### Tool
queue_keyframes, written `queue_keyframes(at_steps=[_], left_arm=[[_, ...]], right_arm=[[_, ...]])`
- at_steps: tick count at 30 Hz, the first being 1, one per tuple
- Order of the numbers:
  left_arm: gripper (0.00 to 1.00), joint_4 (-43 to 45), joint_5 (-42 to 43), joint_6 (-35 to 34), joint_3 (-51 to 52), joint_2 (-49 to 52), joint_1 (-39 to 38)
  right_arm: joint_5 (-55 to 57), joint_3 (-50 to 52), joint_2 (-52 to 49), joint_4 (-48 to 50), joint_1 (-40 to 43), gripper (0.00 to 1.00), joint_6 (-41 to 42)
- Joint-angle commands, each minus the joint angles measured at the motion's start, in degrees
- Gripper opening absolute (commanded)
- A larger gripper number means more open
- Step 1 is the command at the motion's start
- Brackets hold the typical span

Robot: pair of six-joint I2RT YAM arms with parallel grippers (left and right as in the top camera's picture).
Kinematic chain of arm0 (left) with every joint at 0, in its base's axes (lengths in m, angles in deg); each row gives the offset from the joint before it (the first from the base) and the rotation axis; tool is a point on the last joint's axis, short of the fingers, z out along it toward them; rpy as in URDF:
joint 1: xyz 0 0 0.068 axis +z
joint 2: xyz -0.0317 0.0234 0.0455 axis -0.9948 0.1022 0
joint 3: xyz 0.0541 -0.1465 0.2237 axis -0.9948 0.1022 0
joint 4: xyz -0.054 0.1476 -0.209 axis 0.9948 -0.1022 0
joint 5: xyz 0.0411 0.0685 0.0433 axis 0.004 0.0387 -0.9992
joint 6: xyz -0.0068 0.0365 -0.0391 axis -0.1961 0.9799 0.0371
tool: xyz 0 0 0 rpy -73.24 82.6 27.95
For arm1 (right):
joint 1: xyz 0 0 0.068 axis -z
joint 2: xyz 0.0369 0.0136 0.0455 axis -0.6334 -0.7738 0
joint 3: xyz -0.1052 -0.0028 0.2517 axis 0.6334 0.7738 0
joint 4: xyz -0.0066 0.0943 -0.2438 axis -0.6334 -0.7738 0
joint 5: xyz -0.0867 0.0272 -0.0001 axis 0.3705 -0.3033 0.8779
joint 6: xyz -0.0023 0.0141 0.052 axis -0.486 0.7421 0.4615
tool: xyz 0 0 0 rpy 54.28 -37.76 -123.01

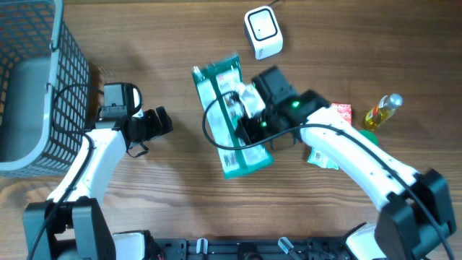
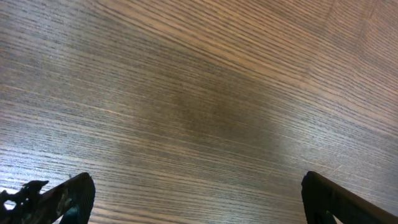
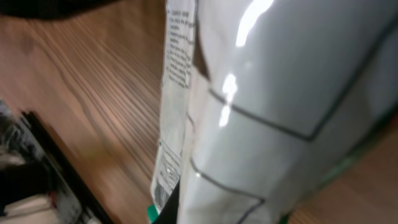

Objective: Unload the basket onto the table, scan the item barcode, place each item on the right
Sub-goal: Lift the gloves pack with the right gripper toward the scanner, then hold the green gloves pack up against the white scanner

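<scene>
The packet is held up above mid-table, its long axis running near to far with the far end tilted slightly left. The right gripper sits on its right edge at about mid-length, fingers clenched on the packet. The right wrist view is mostly filled by the glossy white face, so the fingertips barely show there. The scanner stands just beyond the packet's far end, slightly right. The coming move therefore likely turns on carrying the packet farther and presenting its coded face to the scanner; the right arm is nearer and has hold. That arm reaches in from the near right, forearm angled far-left. The left gripper rests apart, left of the packet, fingers released and spread wide over bare table. The barcode is on the packet's upward face, at the near end toward the left.
</scene>
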Motion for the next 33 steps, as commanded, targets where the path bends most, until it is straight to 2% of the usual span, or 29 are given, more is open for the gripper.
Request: queue_keyframes(at_steps=[1,6,10,13,18,25,33], left_arm=[[1.0,1.2,-0.7,-0.2,-0.8,-0.8,0.4],[1.0,1.7,-0.7,-0.2,-0.8,-0.8,0.4],[1.0,1.7,-0.7,-0.2,-0.8,-0.8,0.4],[1.0,1.7,-0.7,-0.2,-0.8,-0.8,0.4],[1.0,1.7,-0.7,-0.2,-0.8,-0.8,0.4],[1.0,1.7,-0.7,-0.2,-0.8,-0.8,0.4],[1.0,1.7,-0.7,-0.2,-0.8,-0.8,0.4]], right_arm=[[6.3,-12.9,1.1,-8.9,0.0,0.04,-15.7],[18.0,-29.1,0.9,-13.3,0.0,0.04,-26.7],[26.0,-30.6,0.5,-6.8,0.0,0.04,-42.9],[31.5,-30.6,-1.9,-2.5,0.0,0.04,-50.2],[39.9,-30.6,-9.4,7.4,0.0,0.04,-57.0],[49.6,-30.6,-22.9,28.2,0.3,0.04,-65.4],[51.4,-30.6,-32.0,48.0,3.6,0.04,-69.7]])
